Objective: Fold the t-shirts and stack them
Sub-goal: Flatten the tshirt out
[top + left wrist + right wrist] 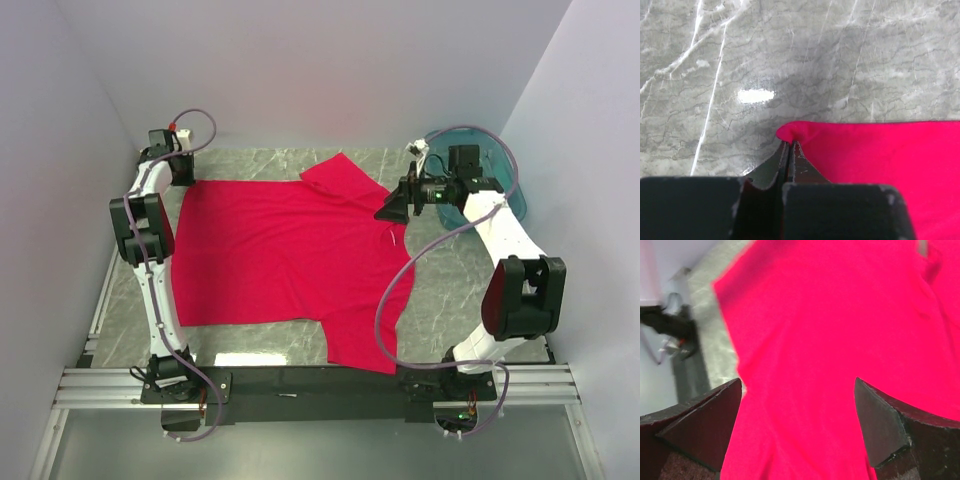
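Note:
A red t-shirt (290, 250) lies spread flat on the marble table, one sleeve at the back and one reaching the near edge. My left gripper (186, 174) is at the shirt's far left corner. In the left wrist view the left gripper (788, 145) is shut on that bunched corner of the t-shirt (880, 160), low over the table. My right gripper (392, 210) hovers above the shirt's right side by the far sleeve. In the right wrist view the right gripper (798, 381) stands wide open, with only the t-shirt (830, 330) below it.
A teal bin (505, 165) stands at the back right corner behind the right arm. White walls close in the left, back and right sides. A metal rail (300, 385) runs along the near edge. Bare marble (450, 290) shows right of the shirt.

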